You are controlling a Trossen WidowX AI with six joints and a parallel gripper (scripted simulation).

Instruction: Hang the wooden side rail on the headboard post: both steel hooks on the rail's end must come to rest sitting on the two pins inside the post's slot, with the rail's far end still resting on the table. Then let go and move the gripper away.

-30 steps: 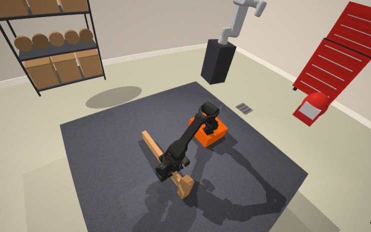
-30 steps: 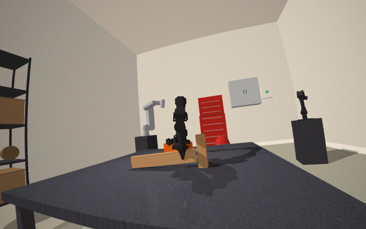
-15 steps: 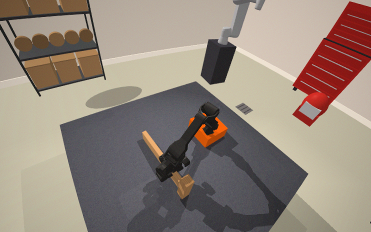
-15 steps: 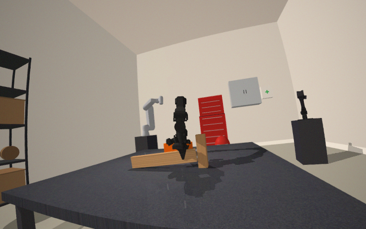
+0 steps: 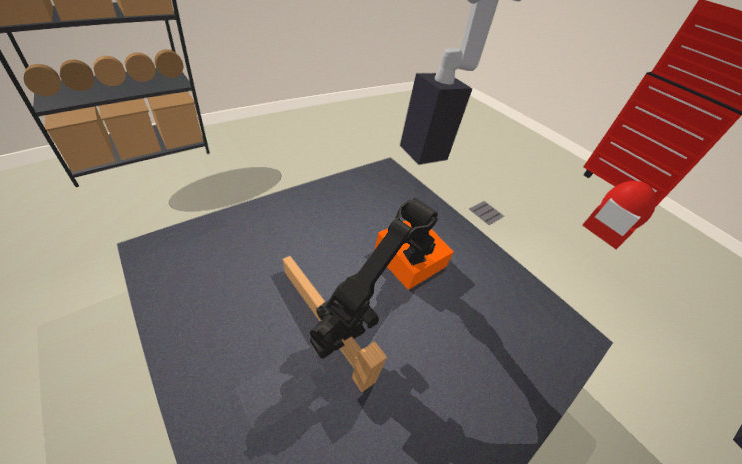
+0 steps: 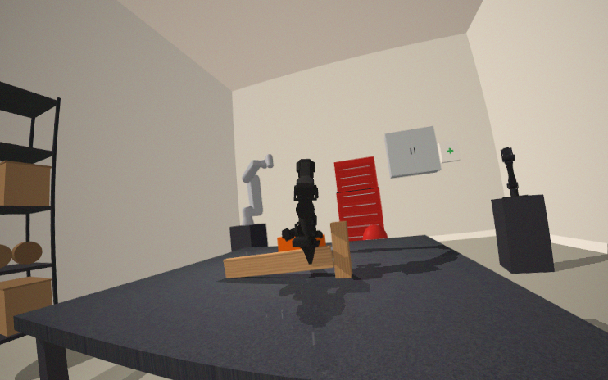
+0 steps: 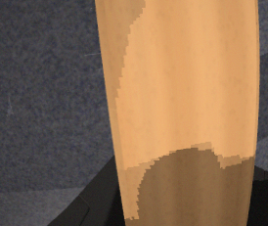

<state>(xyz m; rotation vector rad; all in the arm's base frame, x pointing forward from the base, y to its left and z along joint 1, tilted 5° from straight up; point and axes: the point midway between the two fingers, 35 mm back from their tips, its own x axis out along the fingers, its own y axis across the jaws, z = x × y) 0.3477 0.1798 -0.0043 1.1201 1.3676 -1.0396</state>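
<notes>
The wooden side rail (image 5: 303, 282) (image 6: 264, 264) (image 7: 189, 72) slopes gently: its far end rests on the table, and its other end is raised beside the headboard post. The wooden headboard post (image 5: 373, 363) (image 6: 342, 250) stands upright on the table. Only a very narrow gap, if any, shows between rail end and post. My gripper (image 5: 333, 333) (image 6: 310, 257) (image 7: 159, 158) is shut on the rail, near its post end, with a finger on each side. The hooks, the pins and the inside of the slot are hidden, so I cannot tell whether the hooks sit on the pins.
The dark table top (image 5: 201, 247) (image 6: 179, 320) lies under everything. An orange block (image 5: 411, 276) (image 6: 288, 243) stands at my arm's base, behind the rail. Shelving, a red cabinet and other robot arms on pedestals stand away from the table.
</notes>
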